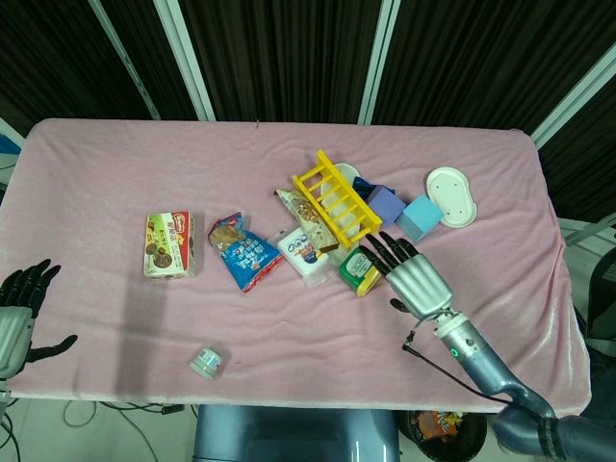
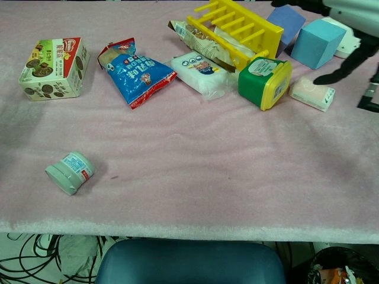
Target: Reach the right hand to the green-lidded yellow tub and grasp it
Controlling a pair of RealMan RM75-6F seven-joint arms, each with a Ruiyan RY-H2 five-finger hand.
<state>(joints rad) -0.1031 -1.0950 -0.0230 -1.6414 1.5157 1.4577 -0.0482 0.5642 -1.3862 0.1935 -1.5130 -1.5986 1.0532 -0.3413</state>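
The green-lidded yellow tub [image 1: 357, 270] lies on its side on the pink cloth, just in front of the yellow rack; in the chest view the tub [image 2: 265, 81] shows its green lid facing left. My right hand [image 1: 412, 276] hovers just right of the tub, fingers spread, fingertips over the tub's right edge, holding nothing. In the head view it hides the pink wrapped bar [image 2: 312, 93]. In the chest view the right hand [image 2: 354, 10] enters at the top right, above the bar. My left hand [image 1: 19, 306] stays at the table's front left edge, fingers apart and empty.
Behind the tub stand a yellow rack [image 1: 335, 202], a purple block [image 1: 387, 204], a blue cube [image 1: 418, 218] and a white dish [image 1: 451, 196]. To its left lie a white pack [image 1: 304, 252], a blue snack bag [image 1: 246, 253], a cookie box [image 1: 170, 244] and a small jar [image 1: 205, 362].
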